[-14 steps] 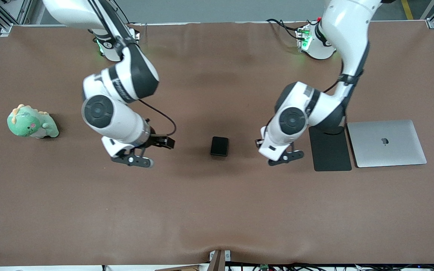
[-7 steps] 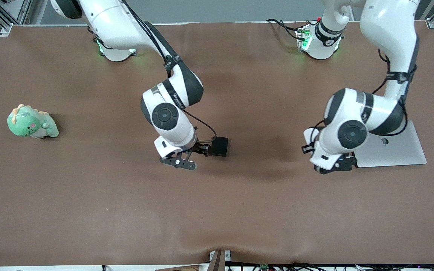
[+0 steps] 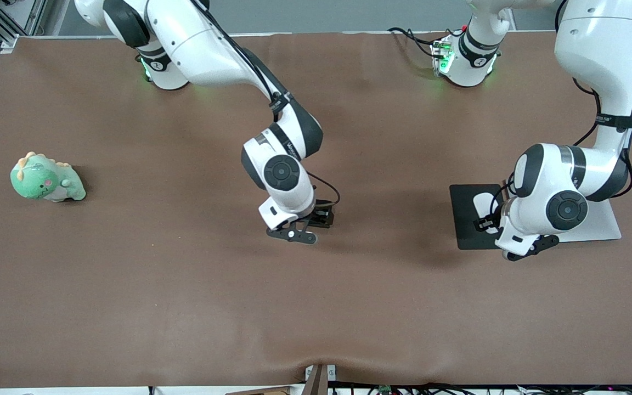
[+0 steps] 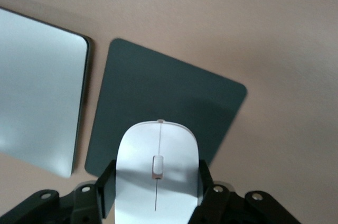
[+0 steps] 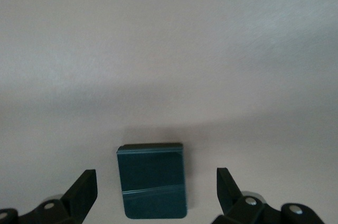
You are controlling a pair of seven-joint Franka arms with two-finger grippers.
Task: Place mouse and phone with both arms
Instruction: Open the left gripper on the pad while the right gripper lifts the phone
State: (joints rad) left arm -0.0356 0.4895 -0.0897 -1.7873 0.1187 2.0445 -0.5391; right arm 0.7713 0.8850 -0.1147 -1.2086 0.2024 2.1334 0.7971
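The white mouse (image 4: 157,150) sits between the fingers of my left gripper (image 4: 156,182), which is shut on its sides. It is held over the black mouse pad (image 4: 158,92). In the front view the mouse (image 3: 482,206) shows white over the pad (image 3: 461,219), partly under my left gripper (image 3: 496,224). The black phone (image 5: 153,182) lies flat on the brown table. My right gripper (image 5: 156,174) is open, above the phone and not touching it. In the front view my right gripper (image 3: 311,218) covers most of the phone (image 3: 329,218).
A closed silver laptop (image 3: 596,225) lies beside the mouse pad toward the left arm's end; it also shows in the left wrist view (image 4: 37,102). A green dinosaur plush (image 3: 47,178) sits near the right arm's end of the table.
My right arm has swung across the table and now has its open gripper above the phone. My left arm has carried the mouse toward its own end, over the mouse pad.
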